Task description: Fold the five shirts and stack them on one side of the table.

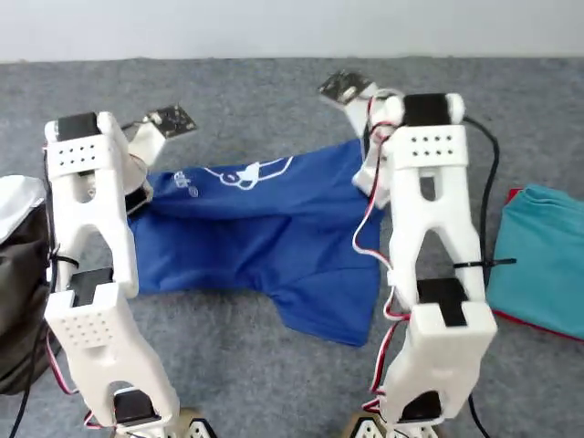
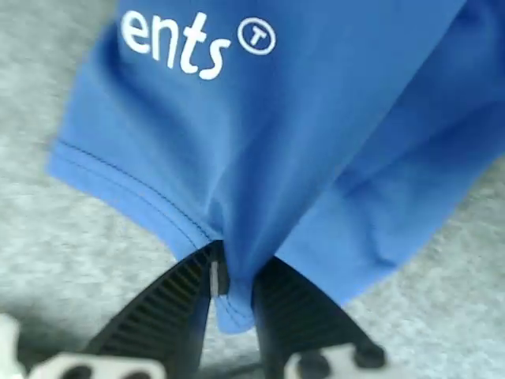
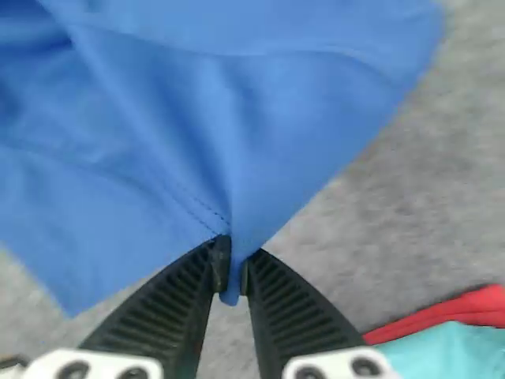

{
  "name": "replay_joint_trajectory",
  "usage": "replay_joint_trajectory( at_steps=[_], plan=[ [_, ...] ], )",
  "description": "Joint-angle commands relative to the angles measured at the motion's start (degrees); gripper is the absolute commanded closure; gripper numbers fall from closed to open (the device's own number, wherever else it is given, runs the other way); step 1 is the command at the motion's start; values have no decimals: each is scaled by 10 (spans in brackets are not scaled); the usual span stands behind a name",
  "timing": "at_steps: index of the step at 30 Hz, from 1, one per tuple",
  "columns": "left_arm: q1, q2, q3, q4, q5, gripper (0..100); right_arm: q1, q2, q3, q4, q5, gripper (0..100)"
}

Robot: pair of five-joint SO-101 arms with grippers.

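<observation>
Closest to you, the two white arms rise from the near edge of the grey surface (image 1: 228,374), left arm on the left and right arm on the right. Between them the blue shirt (image 1: 265,228) lies crumpled across the middle of the surface, with one loose corner pointing toward the near side.

A little farther out, your left hand (image 2: 233,276) is clamped on a fold at the shirt's left end. The black fingers (image 2: 177,304) pinch the cloth beside a stitched hem, not far from the white print (image 2: 197,35). Your right hand (image 3: 230,264) is closed in the same way on a fold at the shirt's right end, and a small tip of blue cloth sticks out between its fingers. (Both hands grip only the edge, so most of the shirt rests on the surface.)

To the right, well apart from the blue shirt, a teal shirt (image 1: 547,255) lies folded on top of a red cloth (image 1: 538,324). At the left edge a dark heap (image 1: 18,292) lies with something white on it.
</observation>
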Motion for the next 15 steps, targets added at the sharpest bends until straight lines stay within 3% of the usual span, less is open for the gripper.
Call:
replay_joint_trajectory(
  at_steps=[1, 15],
  plan=[
    [-9, -9, 9, 12, -5, 983, -4, -95, 94, 26, -9, 987],
    [-27, -21, 33, 14, -5, 982, -38, -293, 331, 25, -9, 987]
  ],
)
